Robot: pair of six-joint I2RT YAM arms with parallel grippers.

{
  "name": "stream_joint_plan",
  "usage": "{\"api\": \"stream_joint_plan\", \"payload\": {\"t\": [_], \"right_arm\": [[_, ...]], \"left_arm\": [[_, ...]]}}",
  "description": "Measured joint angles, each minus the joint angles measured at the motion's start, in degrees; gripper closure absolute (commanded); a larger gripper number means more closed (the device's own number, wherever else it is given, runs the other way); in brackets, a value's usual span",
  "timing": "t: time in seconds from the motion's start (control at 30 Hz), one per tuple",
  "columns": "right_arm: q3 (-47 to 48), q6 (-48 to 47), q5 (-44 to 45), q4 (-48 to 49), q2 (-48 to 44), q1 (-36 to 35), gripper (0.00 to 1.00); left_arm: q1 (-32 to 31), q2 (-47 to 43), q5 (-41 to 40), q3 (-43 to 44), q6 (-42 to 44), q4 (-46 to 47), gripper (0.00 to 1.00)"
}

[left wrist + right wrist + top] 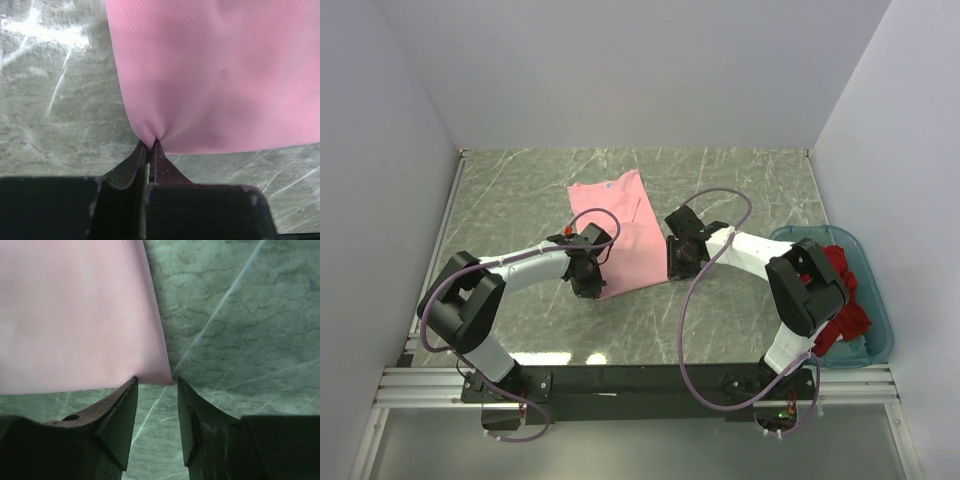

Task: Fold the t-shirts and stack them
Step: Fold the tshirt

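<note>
The light pink t-shirt (618, 230) lies partly folded as a narrow strip on the green marble table. My left gripper (590, 282) is shut on the shirt's near left corner; in the left wrist view the cloth (215, 75) puckers between the closed fingertips (151, 145). My right gripper (678, 268) is open at the shirt's near right corner, and in the right wrist view that corner (162, 377) lies just past the gap between the fingers (155, 382). The bright red t-shirt (840, 290) lies crumpled in the tub at the right.
A teal translucent tub (878, 330) sits at the table's right edge beside the right arm's base. White walls close in the back and both sides. Purple cables loop over both arms.
</note>
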State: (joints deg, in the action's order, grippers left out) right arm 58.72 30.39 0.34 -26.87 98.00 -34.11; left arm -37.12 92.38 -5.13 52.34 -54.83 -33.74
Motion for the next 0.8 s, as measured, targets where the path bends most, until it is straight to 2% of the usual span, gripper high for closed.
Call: {"api": "stream_joint_plan", "payload": {"t": [0.57, 0.8], "right_arm": [[2.7, 0.3, 2.1, -3.7, 0.9, -0.3, 0.58], [4.9, 0.8, 2.7, -4.3, 4.5, -0.6, 0.59]], "left_arm": [[0.0, -0.5, 1.2, -0.6, 0.8, 0.2, 0.99], [0.0, -0.8, 1.7, -1.0, 1.0, 0.4, 0.99]]}}
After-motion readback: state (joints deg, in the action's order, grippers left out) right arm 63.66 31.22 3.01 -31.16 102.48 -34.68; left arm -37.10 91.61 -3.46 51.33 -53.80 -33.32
